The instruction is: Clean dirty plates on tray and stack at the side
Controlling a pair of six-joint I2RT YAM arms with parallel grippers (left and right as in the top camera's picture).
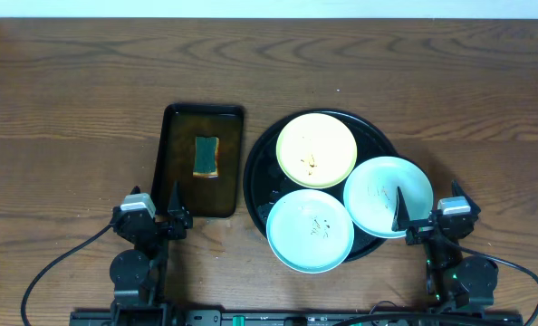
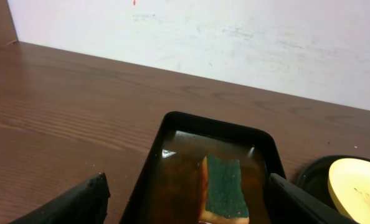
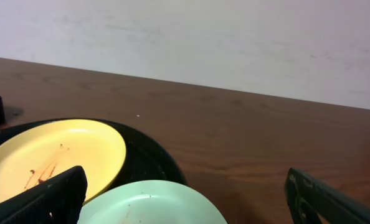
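A round black tray [image 1: 256, 163] holds three plates with brown specks: a pale yellow plate [image 1: 316, 149] at the back, a mint-white plate [image 1: 310, 230] at the front and a second mint-white plate [image 1: 387, 195] at the right, overhanging the rim. My left gripper [image 1: 157, 205] is open at the near end of the rectangular tray. My right gripper [image 1: 423, 210] is open at the right mint plate's near edge, one finger over it. The right wrist view shows the yellow plate [image 3: 54, 155] and the mint plate [image 3: 154, 205] between open fingers [image 3: 191, 199].
A dark rectangular tray [image 1: 174, 163] of brownish water holds a green-topped sponge [image 1: 206, 155], also in the left wrist view [image 2: 225, 186]. Bare wood tabletop [image 1: 70, 109] lies to the left, back and right. A white wall stands behind.
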